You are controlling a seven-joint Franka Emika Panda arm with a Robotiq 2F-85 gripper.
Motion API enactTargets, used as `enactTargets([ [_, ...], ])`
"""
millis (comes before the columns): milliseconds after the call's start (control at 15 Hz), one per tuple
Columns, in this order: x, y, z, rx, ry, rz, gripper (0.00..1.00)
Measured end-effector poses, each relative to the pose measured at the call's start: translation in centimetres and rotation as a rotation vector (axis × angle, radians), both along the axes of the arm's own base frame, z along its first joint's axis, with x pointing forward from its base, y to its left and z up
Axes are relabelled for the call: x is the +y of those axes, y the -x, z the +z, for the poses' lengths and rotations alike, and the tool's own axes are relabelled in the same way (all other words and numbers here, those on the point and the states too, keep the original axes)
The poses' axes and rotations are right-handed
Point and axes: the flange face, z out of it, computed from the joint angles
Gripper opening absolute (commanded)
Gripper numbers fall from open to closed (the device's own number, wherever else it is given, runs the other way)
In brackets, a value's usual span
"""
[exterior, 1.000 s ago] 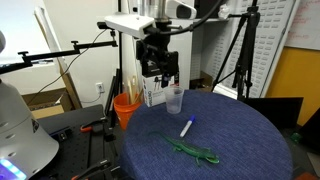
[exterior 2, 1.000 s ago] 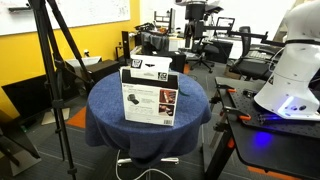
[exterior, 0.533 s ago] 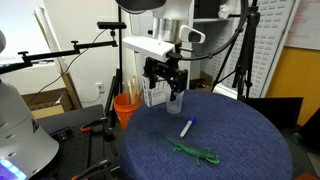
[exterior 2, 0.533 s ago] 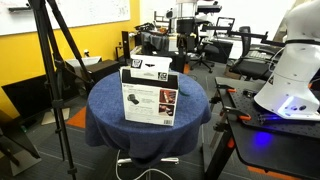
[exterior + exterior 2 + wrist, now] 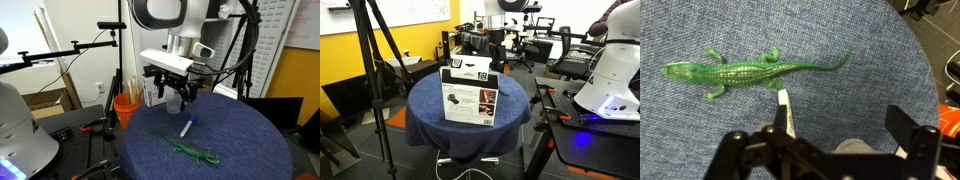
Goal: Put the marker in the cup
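Your gripper [image 5: 176, 95] hangs above the blue cloth table [image 5: 250, 140], jaws spread wide and holding nothing. The marker [image 5: 186, 127] lies flat at its 5 o'clock, near the green lizard [image 5: 195, 152] (tail toward 3 o'clock in the wrist view).

Room setting. A round table draped in blue textured cloth [image 5: 240, 135] is standing mid-room in both exterior views. An orange plastic bucket [image 5: 126, 108] is sitting beside it. A black camera tripod [image 5: 378, 60] is rising before a yellow wall panel [image 5: 415, 35], and black office chairs [image 5: 532, 48] are crowding the far end.
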Motion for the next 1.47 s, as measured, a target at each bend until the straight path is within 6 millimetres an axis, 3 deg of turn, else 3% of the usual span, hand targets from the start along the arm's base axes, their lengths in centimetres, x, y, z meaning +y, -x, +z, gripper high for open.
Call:
enactTargets([
  [333, -1.4, -2.2, -3.4, 0.043, 0.012, 0.029, 1.00],
  [733, -0.5, -4.3, -7.3, 0.082, 0.038, 0.103, 1.00],
  [1333, -0.8, -7.1, -10.9, 0.104, 0.073, 0.110, 1.00],
  [1467, -0.5, -7.6, -11.5, 0.105, 0.073, 0.108, 0.91],
])
